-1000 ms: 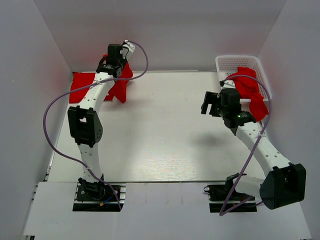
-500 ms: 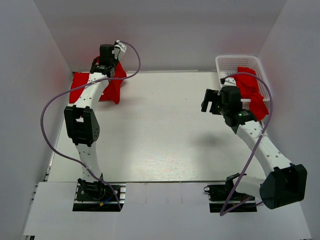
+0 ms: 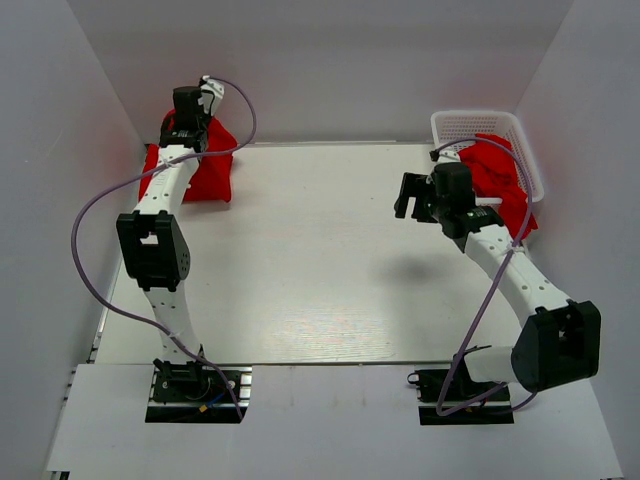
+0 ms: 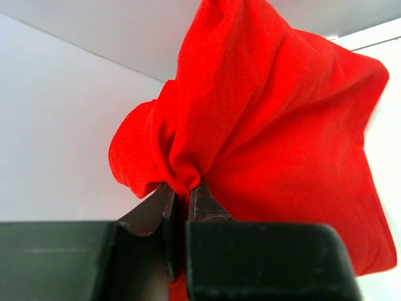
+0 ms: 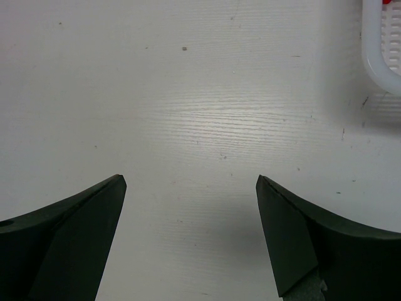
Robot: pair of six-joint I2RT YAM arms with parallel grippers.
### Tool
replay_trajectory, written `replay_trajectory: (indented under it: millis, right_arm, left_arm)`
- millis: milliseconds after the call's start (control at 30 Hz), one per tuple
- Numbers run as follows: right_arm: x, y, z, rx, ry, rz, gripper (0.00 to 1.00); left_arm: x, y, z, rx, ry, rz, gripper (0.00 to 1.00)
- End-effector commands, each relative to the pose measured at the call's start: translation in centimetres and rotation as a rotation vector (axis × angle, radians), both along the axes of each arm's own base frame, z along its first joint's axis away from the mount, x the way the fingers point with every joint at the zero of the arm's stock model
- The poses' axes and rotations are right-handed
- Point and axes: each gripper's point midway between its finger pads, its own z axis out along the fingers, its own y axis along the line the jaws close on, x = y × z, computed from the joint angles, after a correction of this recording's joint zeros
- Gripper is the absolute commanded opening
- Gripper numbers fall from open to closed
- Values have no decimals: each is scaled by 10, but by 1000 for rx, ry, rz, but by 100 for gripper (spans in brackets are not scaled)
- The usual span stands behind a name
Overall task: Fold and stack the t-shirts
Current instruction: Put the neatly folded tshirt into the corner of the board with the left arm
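T-shirt (image 4: pixel 269 113) hangs pinched in left end effector (image 4: pixel 183 188); right end effector (image 5: pixel 190 180) gapes empty.

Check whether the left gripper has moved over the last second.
Yes. The left gripper, shut on a t-shirt, has moved left along the table's back edge, away from the basket.

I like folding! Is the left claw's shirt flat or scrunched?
Scrunched: the t-shirt bunches into folds where the left gripper pinches it.
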Motion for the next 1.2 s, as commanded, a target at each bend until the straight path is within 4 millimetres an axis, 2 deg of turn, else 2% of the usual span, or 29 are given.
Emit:
replay_trajectory:
  millis: [0,67,100,133,167,200,300,333,400,500,533,600,633,667,733,767,800,833,867,967,1067,1133,1167]
  right_arm:
    - [13,10,27,32,-69,31,90]
    - [15,10,24,26,-59,27,90]
    - [16,9,26,27,-63,22,90]
    - [16,10,25,28,-59,25,90]
    - [17,11,26,30,-62,28,90]
    - [18,11,26,29,-62,30,90]
    - [22,13,29,30,-62,32,90]
    - [22,14,29,33,-56,34,90]
    - [25,16,30,35,-56,43,90]
    - [27,18,31,40,-54,49,90]
    - [28,18,32,40,-53,47,90]
    - [29,20,31,46,-48,49,90]
    - [29,20,33,46,-51,50,90]
    - [29,20,33,45,-48,50,90]
    - [29,20,32,48,-41,47,90]
    - [30,21,34,49,-43,52,90]
    - [31,22,34,52,-43,50,90]
    - [31,23,40,55,-50,57,90]
    - [32,23,43,53,-58,58,90]
    - [34,23,50,47,-73,57,90]
    - [33,24,54,59,-79,61,90]
    - [31,24,53,67,-73,61,90]
    - [26,26,51,72,-67,77,90]
  left_arm:
    - [1,15,37,-4,-116,28,0]
    - [3,21,38,-3,-127,38,0]
    - [8,29,27,1,-118,57,0]
    - [9,35,31,1,-136,67,0]
    - [11,35,24,9,-121,65,0]
    - [12,41,26,6,-131,67,0]
    - [18,50,6,-10,-98,70,0]
    - [18,50,10,-10,-107,70,0]
    - [22,54,-6,-13,-80,71,0]
    - [24,65,-17,-22,-73,93,0]
    - [25,67,-14,-17,-87,105,0]
    - [25,76,-29,-20,-65,132,0]
    - [26,83,-23,-19,-84,142,0]
    - [26,90,-26,-15,-82,161,0]
    - [27,91,-31,-15,-73,162,0]
    - [24,98,-31,-18,-77,187,5]
    - [24,98,-38,-19,-54,188,24]
    - [23,103,-38,-29,-59,201,80]
    - [22,103,-33,-40,-74,206,100]
    - [15,119,-19,-72,-110,280,100]
    - [16,116,-16,-94,-117,278,100]
    - [14,121,-2,-108,-147,291,100]
    - [12,117,7,-133,-165,281,100]
